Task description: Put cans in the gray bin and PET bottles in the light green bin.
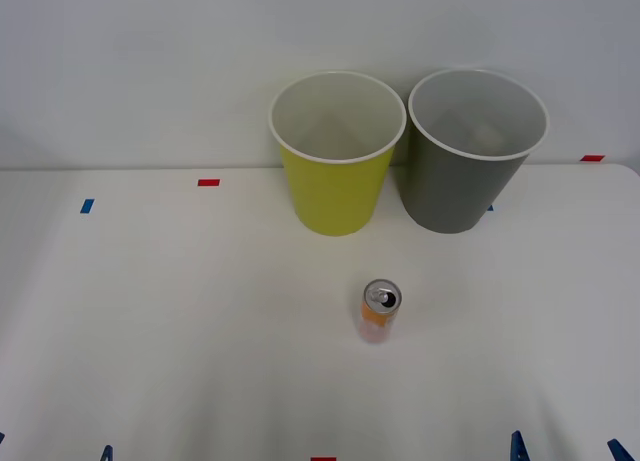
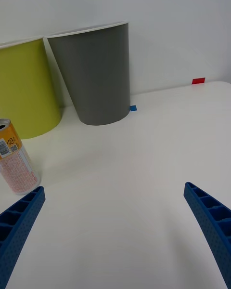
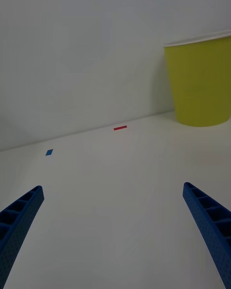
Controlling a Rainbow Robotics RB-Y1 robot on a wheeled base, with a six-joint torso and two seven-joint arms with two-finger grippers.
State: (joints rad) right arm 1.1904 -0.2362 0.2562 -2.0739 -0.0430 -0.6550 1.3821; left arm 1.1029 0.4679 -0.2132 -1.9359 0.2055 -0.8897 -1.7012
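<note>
A small orange and pale pink can point(image 1: 380, 309) with a silver pull-tab top stands upright on the white table, in front of the two bins. The light green bin point(image 1: 335, 156) stands at the back centre, and the gray bin point(image 1: 470, 151) is right beside it on the right. My right gripper point(image 1: 565, 449) is open at the table's near right edge; its wrist view shows the can point(image 2: 15, 161), the gray bin point(image 2: 94, 72) and the light green bin point(image 2: 26, 86) ahead. My left gripper point(image 1: 50, 453) is open at the near left edge, facing the back wall, with the light green bin point(image 3: 199, 82) off to the right. No PET bottles are in view.
Small red tape marks point(image 1: 208, 182) and blue tape marks point(image 1: 87, 206) dot the table point(image 1: 180, 321) along its far side. A white wall rises just behind the bins.
</note>
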